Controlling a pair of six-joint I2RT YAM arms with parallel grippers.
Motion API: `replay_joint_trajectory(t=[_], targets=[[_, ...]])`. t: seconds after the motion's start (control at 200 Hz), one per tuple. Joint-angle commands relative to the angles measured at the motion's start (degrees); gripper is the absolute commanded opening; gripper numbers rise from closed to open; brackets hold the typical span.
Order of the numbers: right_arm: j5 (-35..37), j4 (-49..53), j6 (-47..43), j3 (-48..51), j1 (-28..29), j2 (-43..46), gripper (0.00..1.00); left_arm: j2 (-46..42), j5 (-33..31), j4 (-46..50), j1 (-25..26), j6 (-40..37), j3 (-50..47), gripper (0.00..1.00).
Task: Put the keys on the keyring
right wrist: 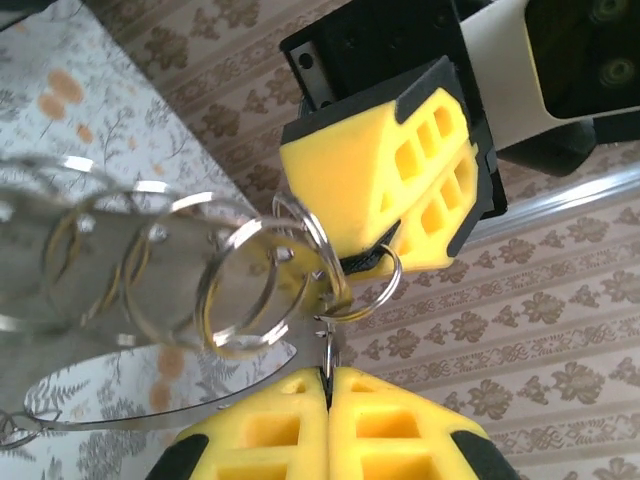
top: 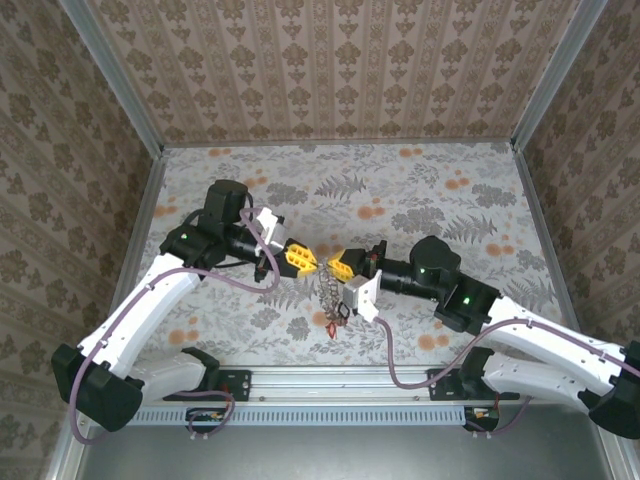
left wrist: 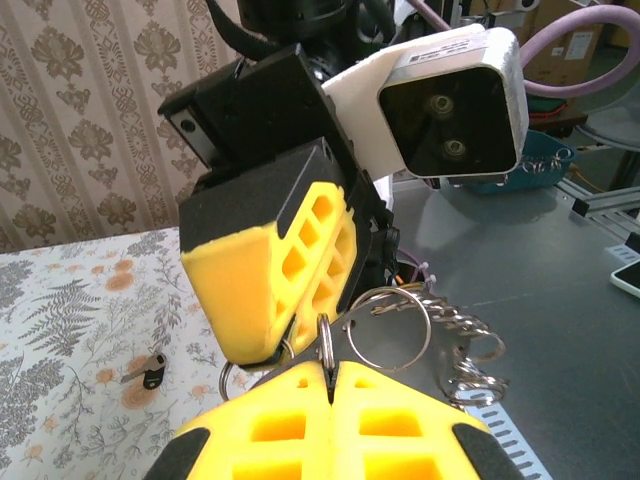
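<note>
Nearest in the right wrist view: right gripper [right wrist: 327, 385] with pads pressed together on a thin metal ring edge at the tip, held aloft so the rest dangles free. Just beyond, a cluster of bright split rings [right wrist: 190, 280] chained together, hanging from that pinch. Opposite and touching the same bunch, left gripper [top: 303, 260], likewise closed on a ring [left wrist: 325, 345], probably to brace the loop while the other side works it open. Both grippers tip to tip above mid-desk [top: 420, 180], the keyring [top: 332, 292] strung between and below them. Under it, red and dark key heads [top: 334, 322] hanging low, seemingly already attached. Farther off on the leaf-print desk, one black-headed key [left wrist: 150, 370] lying loose, well apart from both grippers.
</note>
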State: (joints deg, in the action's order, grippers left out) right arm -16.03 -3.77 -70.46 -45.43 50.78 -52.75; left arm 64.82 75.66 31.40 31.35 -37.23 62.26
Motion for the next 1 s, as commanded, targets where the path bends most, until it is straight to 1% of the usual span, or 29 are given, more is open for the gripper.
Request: replay_joint_trajectory(t=[0.0,0.18,0.34,0.405,0.505,0.555,0.58,0.625,0.675,0.765,0.855,0.925,1.0], targets=[[1.25,7.74,-8.25,-3.62,0.12,1.51,0.0,-1.65,0.3,2.22,-0.39,-1.92,-0.77,0.0],[1.75,15.18,-15.01,-6.7,0.32,1.27,0.0,-2.59,-0.12,2.53,-1.02,-2.22,-2.36,0.0],[-0.62,23.47,-15.64,-10.54,0.29,0.07,0.0,-2.59,-1.84,2.59,-1.64,-2.6,-3.25,0.0],[-1.65,26.79,-14.28,-12.13,0.36,-0.71,0.0,-2.68,-3.68,2.62,-2.14,-2.71,-3.34,0.07],[-3.13,30.69,-10.53,-14.21,0.28,-2.16,0.0,-2.59,-5.66,2.68,-3.19,-3.11,-2.87,0.14],[-3.65,32.67,-8.65,-15.1,0.26,-3.27,0.0,-2.46,-5.7,2.75,-3.71,-3.06,-2.44,0.25],[-3.79,33.72,-7.88,-15.59,0.2,-3.89,0.0,-2.35,-5.74,2.74,-3.78,-2.93,-2.25,0.29],[-4.07,34.24,-5.6,-16.06,0.28,-4.99,0.0,-2.16,-5.62,2.7,-3.87,-2.52,-1.91,0.32],[-3.97,36.37,-3.61,-16.49,0.2,-5.89,0.0,-1.9,-5.47,2.83,-3.86,-2.09,-1.64,0.39],[-4.08,38.24,-0.44,-16.89,0.17,-7.22,0.0,-1.89,-4.75,2.89,-3.88,-1.57,-1.93,0.43],[-4.03,42.19,1.59,-18.31,0.12,-8.6,0.0,-2.26,-4.2,2.58,-3.59,-0.96,-2.86,0.48],[-3.57,44.84,3.92,-19.7,-0.03,-9.74,0.0,-2.79,-5.19,2.61,-3.0,-1.51,-3.99,0.51],[-4.37,47.15,8.17,-21.67,-0.99,-11.31,0.0,-3.41,-7.6,2.28,-1.95,-2.4,-5.26,0.51]])
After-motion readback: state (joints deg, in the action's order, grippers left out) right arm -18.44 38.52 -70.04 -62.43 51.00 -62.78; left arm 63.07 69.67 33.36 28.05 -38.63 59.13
